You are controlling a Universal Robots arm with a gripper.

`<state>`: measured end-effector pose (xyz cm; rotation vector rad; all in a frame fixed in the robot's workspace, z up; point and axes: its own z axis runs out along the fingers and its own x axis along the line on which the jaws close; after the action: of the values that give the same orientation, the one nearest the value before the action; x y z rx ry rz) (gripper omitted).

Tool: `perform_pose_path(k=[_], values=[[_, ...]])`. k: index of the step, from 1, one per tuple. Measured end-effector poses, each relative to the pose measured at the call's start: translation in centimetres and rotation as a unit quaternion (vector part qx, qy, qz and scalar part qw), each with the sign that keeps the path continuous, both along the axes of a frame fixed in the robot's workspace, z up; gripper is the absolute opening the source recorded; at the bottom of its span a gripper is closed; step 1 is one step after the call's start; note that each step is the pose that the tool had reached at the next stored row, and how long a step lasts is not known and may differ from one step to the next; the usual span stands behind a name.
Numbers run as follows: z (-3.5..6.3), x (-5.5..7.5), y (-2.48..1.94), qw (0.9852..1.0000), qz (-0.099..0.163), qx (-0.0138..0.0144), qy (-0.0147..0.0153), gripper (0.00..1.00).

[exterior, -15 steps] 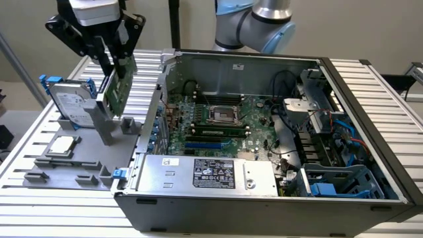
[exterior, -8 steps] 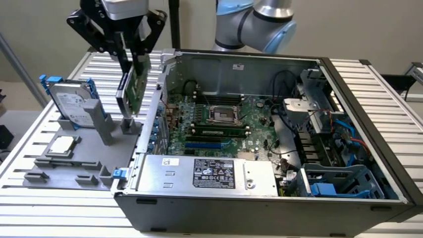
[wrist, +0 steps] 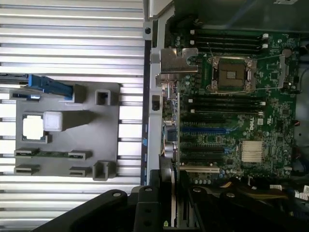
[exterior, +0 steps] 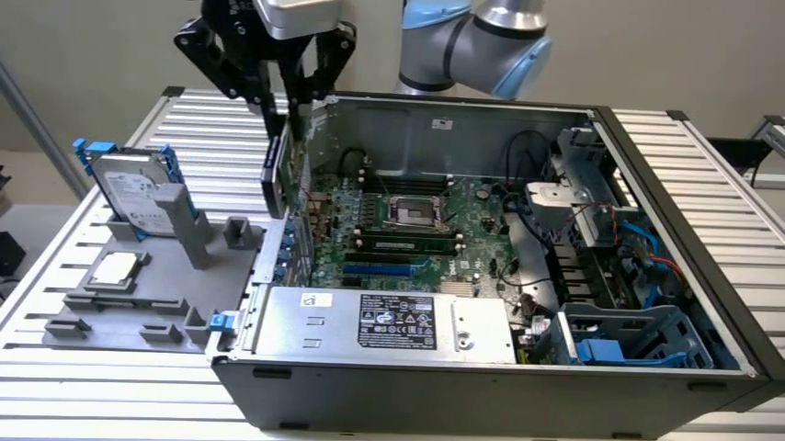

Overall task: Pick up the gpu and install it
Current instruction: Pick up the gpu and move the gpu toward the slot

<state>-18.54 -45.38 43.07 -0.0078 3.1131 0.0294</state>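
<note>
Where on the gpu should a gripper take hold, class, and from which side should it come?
Upper long edge, from above, pinching the two flat faces. The gpu hangs upright on edge, thin enough to pinch, with its lower edge left free. The gripper holds it so.

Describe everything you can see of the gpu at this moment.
The gpu is a thin, flat, dark card seen almost edge-on, but its silver metal bracket and green circuit board can be made out. It hangs upright, long side roughly level, with its upper edge between the jaws of the gripper, which are closed on it. It is at the exterior view's left wall of the open computer case, its lower edge still well above the motherboard. Whether it touches that wall cannot be told.
</note>
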Motion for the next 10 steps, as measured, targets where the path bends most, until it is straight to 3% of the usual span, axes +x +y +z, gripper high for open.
perform_pose_path(k=[4, 10], values=[[0.00, 1.8, 0.00, 1.0000, 0.000, -0.0031, 0.0023, 0.27], [-0.10, 4.6, 0.01, 0.9999, 0.000, -0.0126, 0.0043, 0.27]])
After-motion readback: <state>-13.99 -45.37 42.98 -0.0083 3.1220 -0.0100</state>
